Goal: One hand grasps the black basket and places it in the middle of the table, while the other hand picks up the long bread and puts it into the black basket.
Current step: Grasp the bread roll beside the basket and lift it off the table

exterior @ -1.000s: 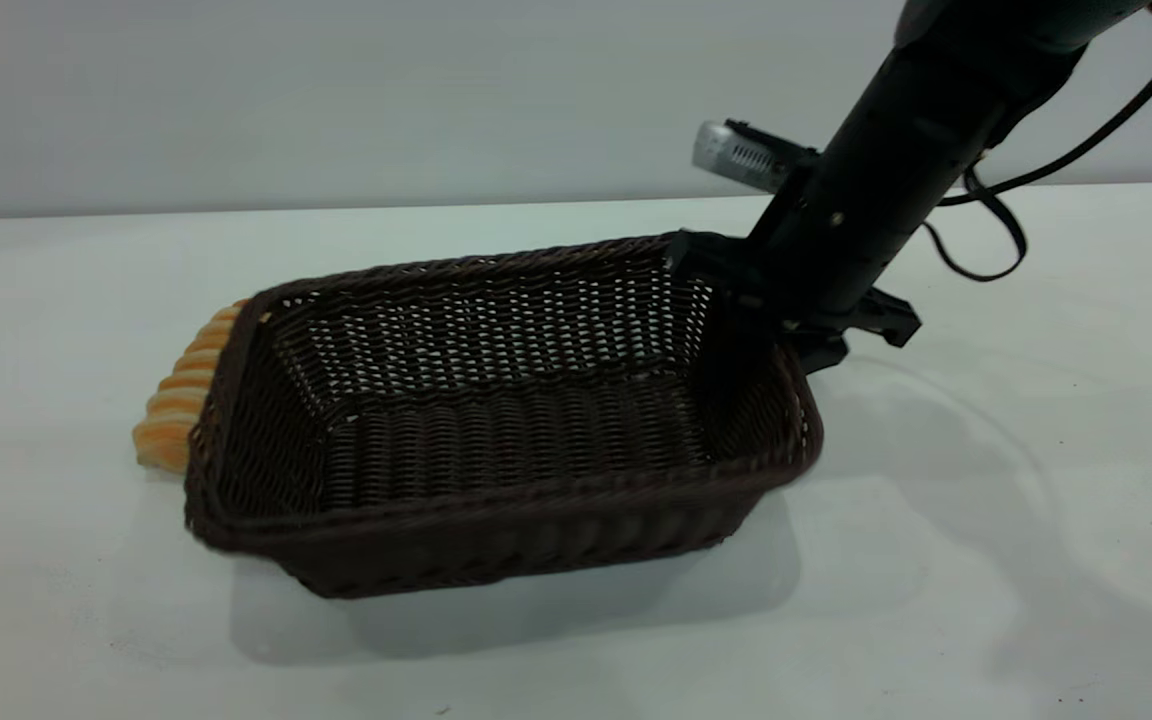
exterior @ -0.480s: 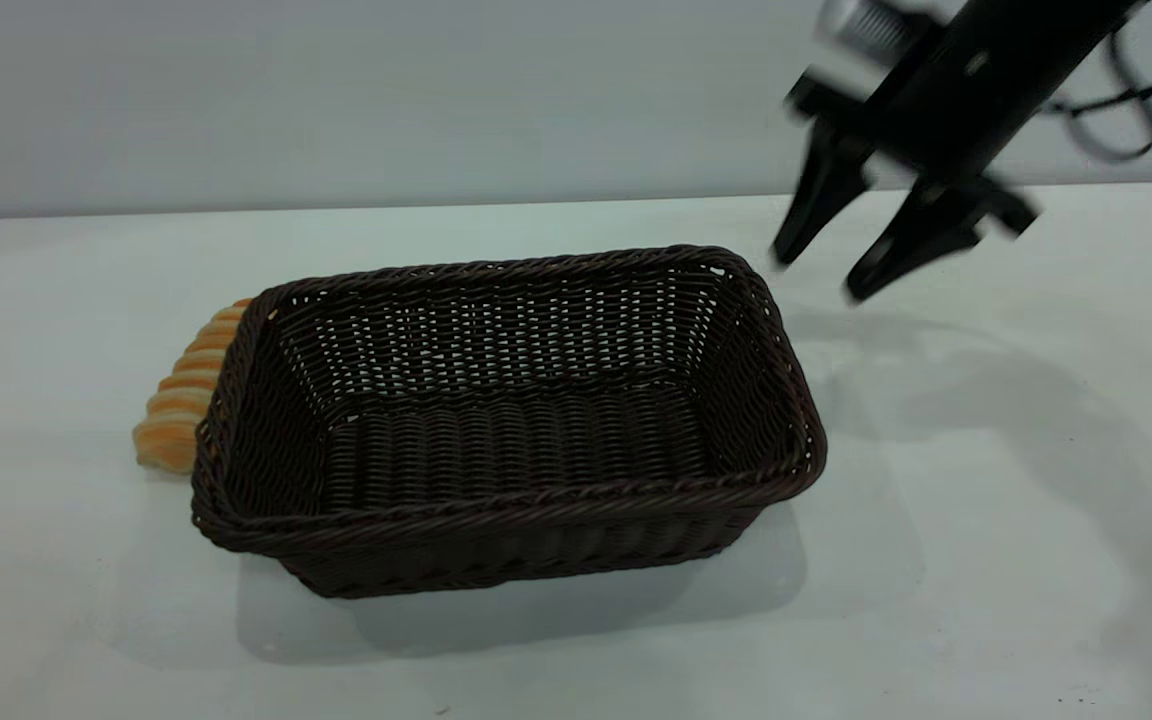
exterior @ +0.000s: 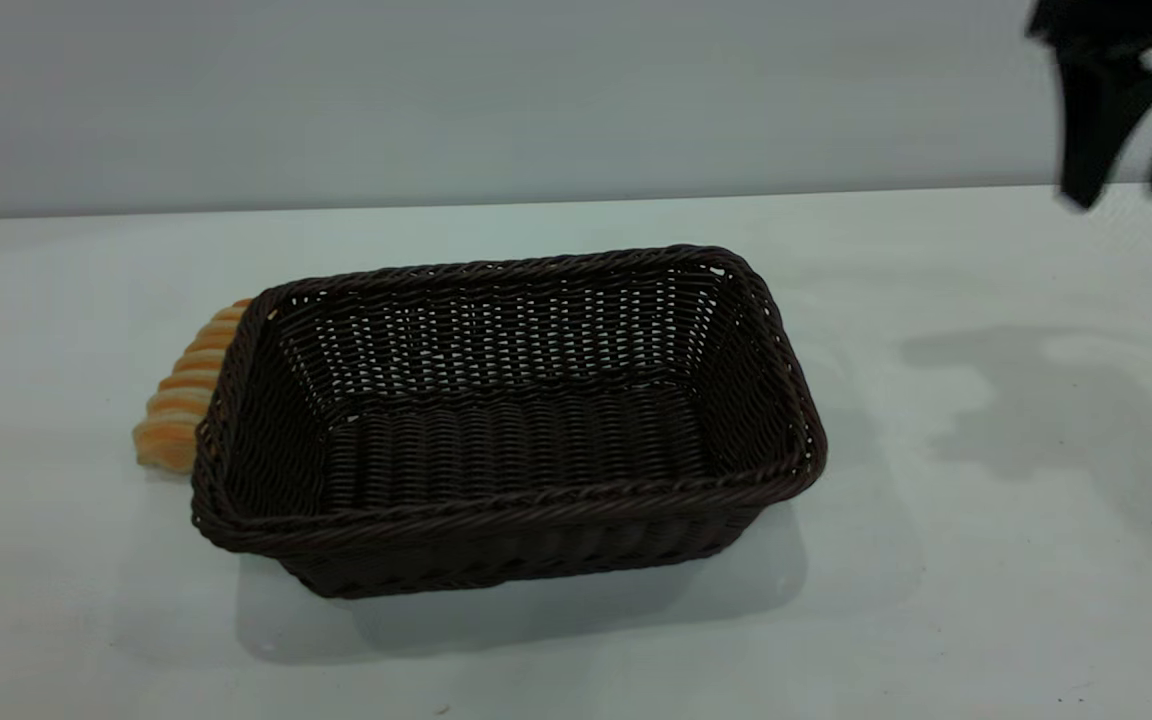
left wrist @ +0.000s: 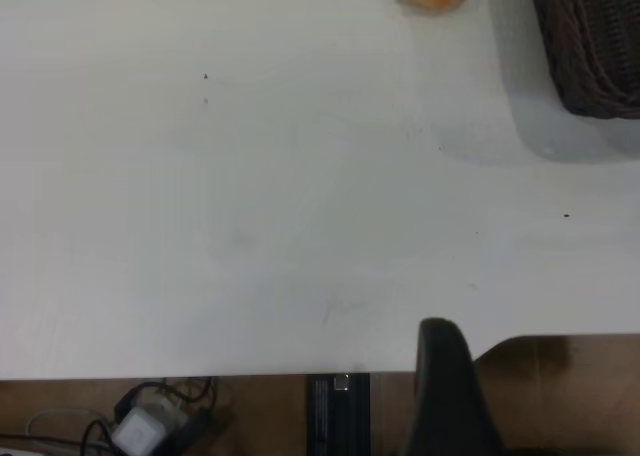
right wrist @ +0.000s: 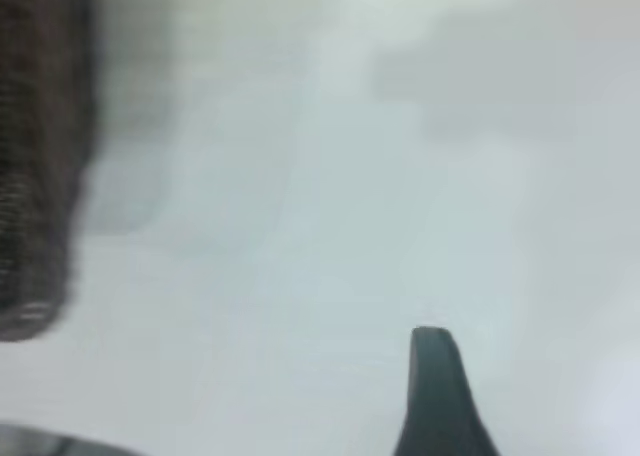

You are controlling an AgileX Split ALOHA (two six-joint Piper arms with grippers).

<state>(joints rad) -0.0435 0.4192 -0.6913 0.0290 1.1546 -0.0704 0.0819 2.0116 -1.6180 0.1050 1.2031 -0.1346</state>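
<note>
The basket (exterior: 506, 420) stands flat and empty on the table (exterior: 986, 560), about in the middle, with its long side to the table's front edge. I judge that it is placed there so the bread can go into it, so the first part of the task looks done. The bread (exterior: 184, 395) lies on the table just beside the basket's left short end, touching it or nearly so; most of the loaf is hidden behind the rim, so I cannot tell which. It is not yet in the basket.

The right gripper (exterior: 1126, 170) hangs in the air over the back right corner of the table, well apart from the basket, with its two fingers spread and nothing between them. The left gripper (left wrist: 445, 396) hangs high at the table's left edge; only one finger shows in its wrist view, so I cannot tell if it is open. From there the bread's end and a basket corner are seen far off. This arm is the nearer one to the bread, so the pick should fall to it.

One second ago the right gripper was clamped on the basket's right rim and that end was lifted a little. Half a second ago it had let go and was rising just beside the corner. Now it is much higher and farther right. The basket and the bread have not moved since the release.
</note>
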